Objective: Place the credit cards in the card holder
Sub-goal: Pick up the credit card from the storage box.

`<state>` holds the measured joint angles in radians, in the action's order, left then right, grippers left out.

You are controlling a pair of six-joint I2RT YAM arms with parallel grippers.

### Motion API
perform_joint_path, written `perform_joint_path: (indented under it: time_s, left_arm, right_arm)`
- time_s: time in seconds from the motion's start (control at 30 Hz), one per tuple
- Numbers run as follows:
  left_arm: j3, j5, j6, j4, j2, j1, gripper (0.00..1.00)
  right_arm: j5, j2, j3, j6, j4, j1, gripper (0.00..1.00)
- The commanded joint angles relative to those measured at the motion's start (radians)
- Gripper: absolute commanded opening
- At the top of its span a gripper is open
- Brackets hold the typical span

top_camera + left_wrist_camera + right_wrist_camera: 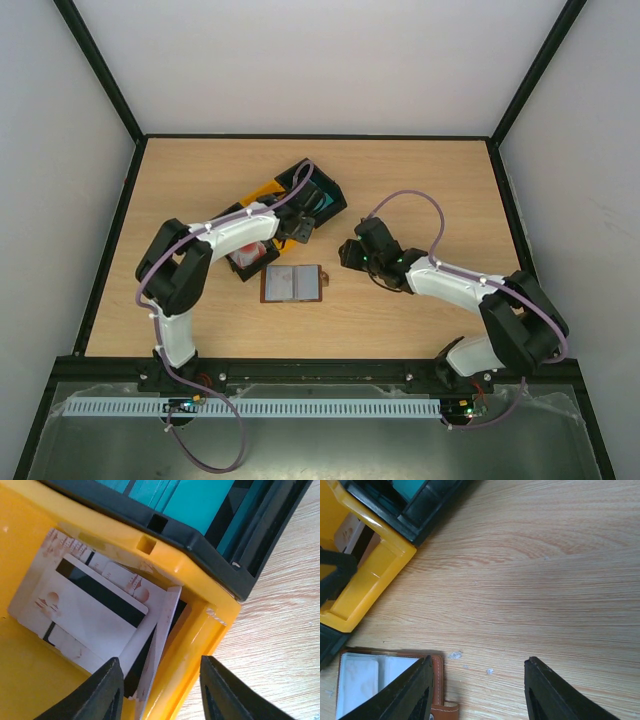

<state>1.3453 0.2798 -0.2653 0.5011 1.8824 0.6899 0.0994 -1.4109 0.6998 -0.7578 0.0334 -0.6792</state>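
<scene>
— Brown leather card holder (292,284) lies open on the table (200,170) between the arms. From above, the left arm (230,240) hides most of the bins.
— Its wrist camera fills that in: white credit cards (90,605) with red marks in the yellow bin (30,690), teal cards (200,500) in the black bin (210,550).
— And the left gripper (160,667)?
— Half spread, astride the yellow wall and a card edge. Whether it pinches, I cannot tell.
— And the right gripper (479,660)?
— Half open, holding nothing, over bare wood beside the holder.
</scene>
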Motion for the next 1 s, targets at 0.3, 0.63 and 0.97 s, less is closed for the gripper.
perform_joint_path:
  time_s: [0.3, 0.63, 0.97]
  left_arm:
    - [0.049, 0.048, -0.009, 0.020, 0.061, -0.011, 0.29]
    - [0.054, 0.074, 0.008, 0.012, 0.071, -0.010, 0.09]
    - [0.042, 0.113, -0.002, 0.034, -0.060, 0.018, 0.03]
  right_arm:
    - [0.008, -0.024, -0.018, 0.025, 0.013, 0.021, 0.49]
    - [0.011, -0.012, -0.024, 0.007, 0.017, 0.027, 0.49]
    - [0.009, 0.105, -0.023, -0.015, 0.036, 0.027, 0.50]
